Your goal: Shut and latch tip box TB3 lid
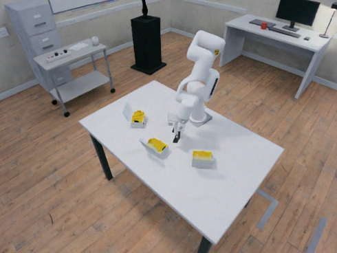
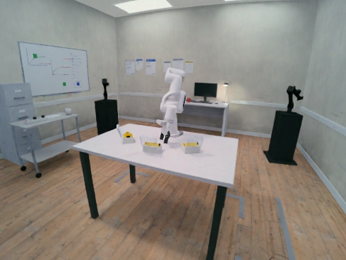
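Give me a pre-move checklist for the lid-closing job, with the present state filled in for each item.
1. Tool open and holding nothing: ok.
2. Tool off every box: ok; it hangs beside the middle tip box, apart from it.
3. All three boxes flat on the bench: ok, as far as both views show.
4. Lids open: ok on the left tip box and the middle one; the right tip box reads open in the exterior view.
5. Which box is TB3: cannot tell; no label is legible.
6. Path down to a lid free of other things: ok.
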Motion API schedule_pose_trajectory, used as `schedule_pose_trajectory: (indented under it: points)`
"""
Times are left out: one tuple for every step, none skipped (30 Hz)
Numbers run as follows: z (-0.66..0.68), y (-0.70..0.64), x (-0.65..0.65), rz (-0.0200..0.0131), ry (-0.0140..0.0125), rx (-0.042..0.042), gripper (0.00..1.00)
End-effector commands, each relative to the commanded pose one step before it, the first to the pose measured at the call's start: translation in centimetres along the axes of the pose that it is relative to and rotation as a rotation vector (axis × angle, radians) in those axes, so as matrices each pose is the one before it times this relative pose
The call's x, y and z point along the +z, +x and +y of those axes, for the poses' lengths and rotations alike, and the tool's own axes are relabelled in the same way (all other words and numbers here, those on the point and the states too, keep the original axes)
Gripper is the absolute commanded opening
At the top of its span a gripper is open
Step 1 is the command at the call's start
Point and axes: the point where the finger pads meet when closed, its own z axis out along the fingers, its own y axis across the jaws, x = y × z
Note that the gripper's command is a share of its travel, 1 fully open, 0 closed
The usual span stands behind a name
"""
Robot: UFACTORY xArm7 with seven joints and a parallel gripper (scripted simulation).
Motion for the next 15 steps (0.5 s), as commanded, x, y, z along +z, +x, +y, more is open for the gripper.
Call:
schedule_pose_trajectory:
  points:
    - [-0.217,0.568,-1.861,0.00256,0.00569,0.00029,1.0]
    - [-0.003,0.13,-0.487,0.00001,0.00005,-0.00001,1.0]
    - [-0.006,0.131,-0.481,0.00002,0.00004,-0.00001,1.0]
    - [-0.002,0.13,-0.487,0.00002,0.00004,-0.00001,1.0]
    - [-0.002,0.13,-0.487,0.00002,0.00004,-0.00001,1.0]
    - [-0.001,0.13,-0.487,0.00002,0.00003,-0.00001,1.0]
    - [-0.001,0.13,-0.487,0.00002,0.00003,-0.00001,1.0]
    - [-0.001,0.13,-0.487,0.00002,0.00003,-0.00001,1.0]
    - [0.0,0.0,0.0,0.0,0.0,0.0,1.0]
    - [0.0,0.0,0.0,0.0,0.0,0.0,1.0]
    - [0.0,0.13,-0.487,0.00002,0.00002,-0.00002,1.0]
    - [-0.001,0.13,-0.486,0.00002,0.00002,-0.00001,1.0]
    - [-0.001,0.13,-0.486,0.00002,0.00002,-0.00001,1.0]
    - [0.0,0.13,-0.486,0.00002,0.00002,-0.00001,1.0]
    - [0.0,0.13,-0.486,0.00002,0.00001,-0.00001,1.0]
